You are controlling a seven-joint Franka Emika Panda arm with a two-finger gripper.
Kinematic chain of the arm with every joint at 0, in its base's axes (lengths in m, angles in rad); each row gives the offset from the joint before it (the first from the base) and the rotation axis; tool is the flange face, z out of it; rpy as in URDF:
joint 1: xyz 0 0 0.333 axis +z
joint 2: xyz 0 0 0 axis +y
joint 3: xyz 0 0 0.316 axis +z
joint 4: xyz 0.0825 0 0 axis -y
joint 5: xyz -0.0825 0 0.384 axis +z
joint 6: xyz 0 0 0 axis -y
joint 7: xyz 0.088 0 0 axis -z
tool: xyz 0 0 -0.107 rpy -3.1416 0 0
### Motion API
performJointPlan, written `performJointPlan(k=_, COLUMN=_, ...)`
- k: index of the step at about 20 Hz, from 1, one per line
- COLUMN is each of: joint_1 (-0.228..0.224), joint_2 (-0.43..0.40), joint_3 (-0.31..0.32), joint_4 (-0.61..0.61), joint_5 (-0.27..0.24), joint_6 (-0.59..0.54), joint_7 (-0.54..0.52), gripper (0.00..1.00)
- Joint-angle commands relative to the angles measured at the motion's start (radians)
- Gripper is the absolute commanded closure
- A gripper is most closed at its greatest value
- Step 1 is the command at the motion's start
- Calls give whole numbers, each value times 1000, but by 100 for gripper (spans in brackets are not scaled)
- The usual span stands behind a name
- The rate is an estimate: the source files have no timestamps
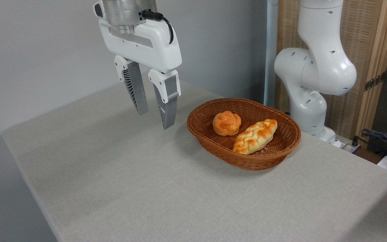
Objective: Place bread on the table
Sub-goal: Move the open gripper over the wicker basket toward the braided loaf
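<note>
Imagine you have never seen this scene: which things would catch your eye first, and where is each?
The gripper hangs open above the table, upper left of centre. Right of it a brown wicker basket sits on the table, holding the braided bread and a small round bun. The white arm rises behind the basket, at the right.

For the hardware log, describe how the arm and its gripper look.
The arm is glossy white with rounded joints and small dark holes. The gripper has a white boxy body under a silver metal cylinder, two grey ribbed tapered fingers in white mounts, and a black cable plugged in on top.
</note>
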State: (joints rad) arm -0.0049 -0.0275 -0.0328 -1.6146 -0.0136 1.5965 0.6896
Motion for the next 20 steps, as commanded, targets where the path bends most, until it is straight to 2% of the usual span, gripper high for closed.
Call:
performJointPlan(k=1, joint_1=0, joint_2=-2, joint_3=4, joint_4=12, joint_5=6, joint_6=-30, joint_7=-5, gripper=0)
performJointPlan(k=10, joint_1=0, joint_2=-8, joint_3=5, joint_4=5, joint_5=6, joint_6=-32, joint_7=-5, gripper=0)
performJointPlan(k=14, joint_1=0, joint_2=-55, joint_3=8, joint_4=-60, joint_5=7, joint_6=-38, joint_7=-2, gripper=0)
performJointPlan(k=20, joint_1=-1, joint_2=-184, joint_3=10, joint_4=-233, joint_5=7, joint_6=-86, joint_7=19, gripper=0)
